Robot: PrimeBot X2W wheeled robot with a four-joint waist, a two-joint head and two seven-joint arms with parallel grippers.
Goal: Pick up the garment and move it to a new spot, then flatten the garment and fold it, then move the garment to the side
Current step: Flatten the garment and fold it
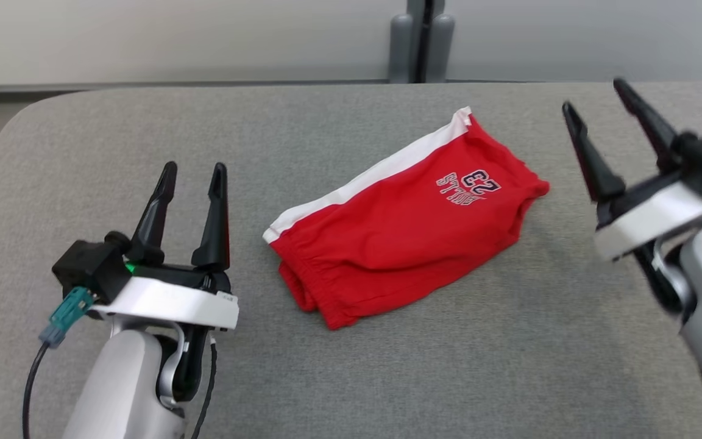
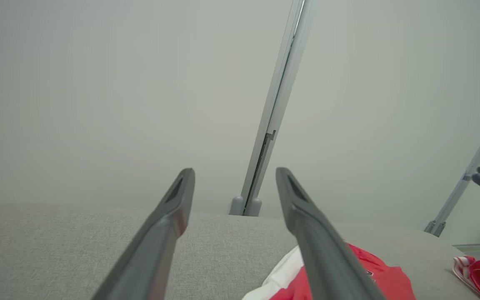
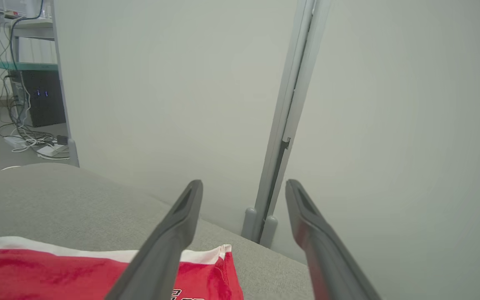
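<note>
Looking down from the head, saw red shorts (image 1: 406,238) lying folded on the grey surface (image 1: 351,366), a little right of the middle, with a white band along the far edge and a dark number print, upside down, near the right end. Found the left hand (image 1: 195,166) low on the left, fingers spread apart, gripping nothing, well clear of the shorts. Found the right hand (image 1: 593,94) at the right edge, blurred, fingers likewise parted and empty, near the printed end without touching it.

From the left wrist, looked along both parted fingers over the surface toward a pale wall with a grey post (image 2: 273,104); caught part of the shorts (image 2: 381,279) low and right, partly behind one finger.

From the right wrist, saw the shorts (image 3: 56,271) at the bottom left, partly hidden by one finger, with the same post (image 3: 290,104) rising between the spread fingers.
</note>
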